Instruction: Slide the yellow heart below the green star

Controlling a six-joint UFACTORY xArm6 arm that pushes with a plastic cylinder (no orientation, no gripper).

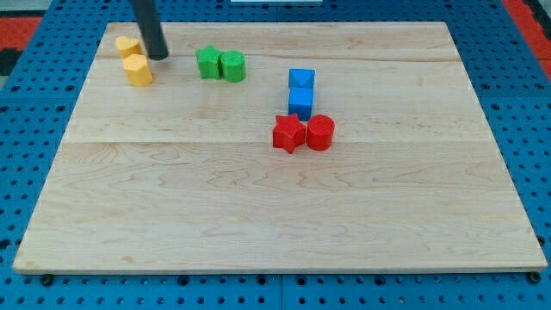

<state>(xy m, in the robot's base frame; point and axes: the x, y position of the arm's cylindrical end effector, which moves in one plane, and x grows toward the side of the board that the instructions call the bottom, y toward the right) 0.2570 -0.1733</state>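
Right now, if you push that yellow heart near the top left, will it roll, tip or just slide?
The yellow heart looks squat and flat-bottomed, so it should slide, not roll or tip. Its lobed outline may make it turn if my tip, just to its right, pushes off-centre. The yellow block close below could get bumped.

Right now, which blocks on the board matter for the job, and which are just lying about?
In play: yellow heart, green star, my tip just right of the heart.
Lying about: yellow hexagon, green cylinder, two blue blocks, red star, red cylinder.
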